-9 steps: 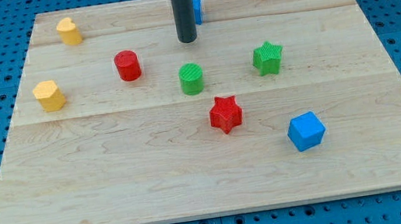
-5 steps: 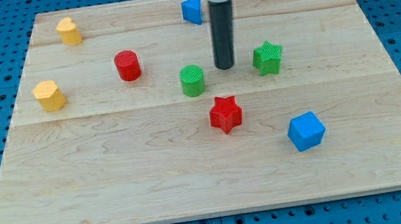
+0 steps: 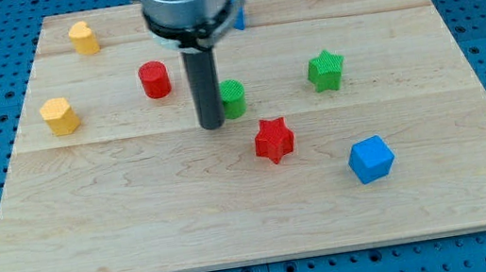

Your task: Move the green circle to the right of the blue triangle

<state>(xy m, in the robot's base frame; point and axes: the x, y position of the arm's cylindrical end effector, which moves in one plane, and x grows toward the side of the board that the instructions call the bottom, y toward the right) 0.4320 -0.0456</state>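
Observation:
The green circle (image 3: pixel 234 98) stands near the middle of the wooden board (image 3: pixel 140 217), its left side hidden behind my rod. My tip (image 3: pixel 213 125) rests on the board at the circle's lower left, right beside it; I cannot tell whether they touch. The blue triangle (image 3: pixel 239 14) is near the view's top, mostly hidden behind the arm's body, only its right edge showing.
A red cylinder (image 3: pixel 155 79) stands left of the rod. A red star (image 3: pixel 273 139) lies below right of the green circle. A green star (image 3: pixel 325 70), a blue cube (image 3: pixel 370 158) and two yellow blocks (image 3: pixel 83 37) (image 3: pixel 59 115) are also on the board.
My tip went from the view's top near the blue triangle, down past the right of the green circle, then across to its lower left. The blocks have not visibly moved.

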